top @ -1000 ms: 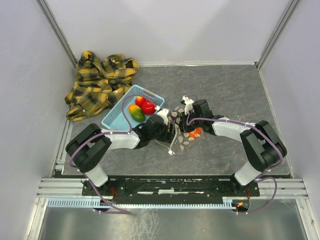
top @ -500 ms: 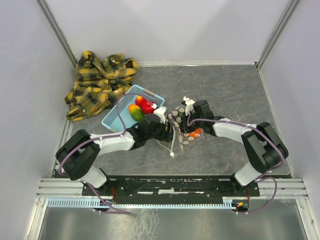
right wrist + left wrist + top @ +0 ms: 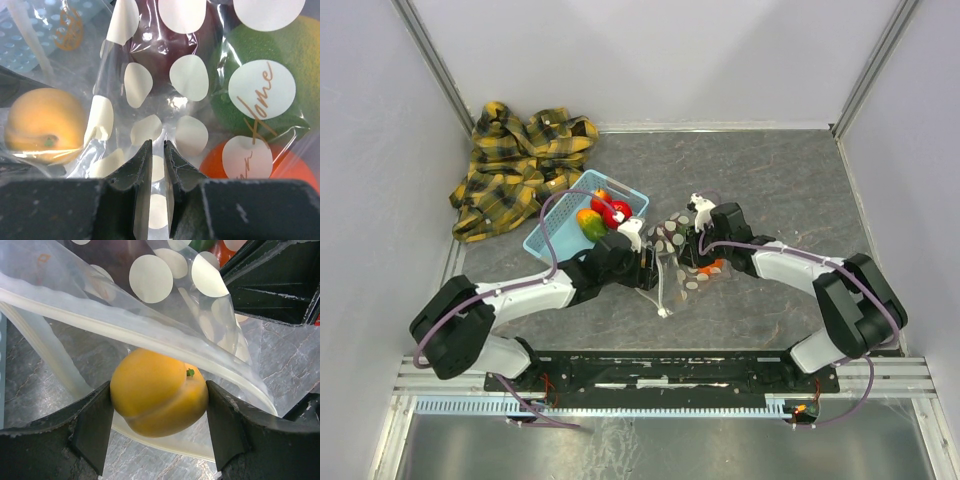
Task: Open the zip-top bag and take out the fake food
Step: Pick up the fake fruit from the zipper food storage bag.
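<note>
The zip-top bag [image 3: 682, 268], clear with white dots, lies mid-table with its mouth toward my left arm. My left gripper [image 3: 159, 412] is shut on a yellow-orange fake fruit [image 3: 155, 392] and holds it at the open mouth, just outside the white zip strip [image 3: 150, 335]. In the top view the left gripper [image 3: 648, 268] sits at the bag's left edge. My right gripper [image 3: 157, 147] is shut on the bag's film [image 3: 150, 127] and pinches it from the right [image 3: 694, 246]. A green fruit [image 3: 250, 80], an orange one [image 3: 240, 160] and a maroon one [image 3: 160, 55] are inside the bag.
A light blue slotted basket [image 3: 548, 238] stands left of the bag and holds a red fruit [image 3: 615, 211] and a green-orange one [image 3: 590, 225]. A yellow plaid cloth [image 3: 520, 165] lies in the back left corner. Walls enclose the table on three sides.
My left arm has stretched out and swung lower, and its gripper has drawn slightly left toward the basket with the fruit. The right gripper keeps its hold on the bag.
</note>
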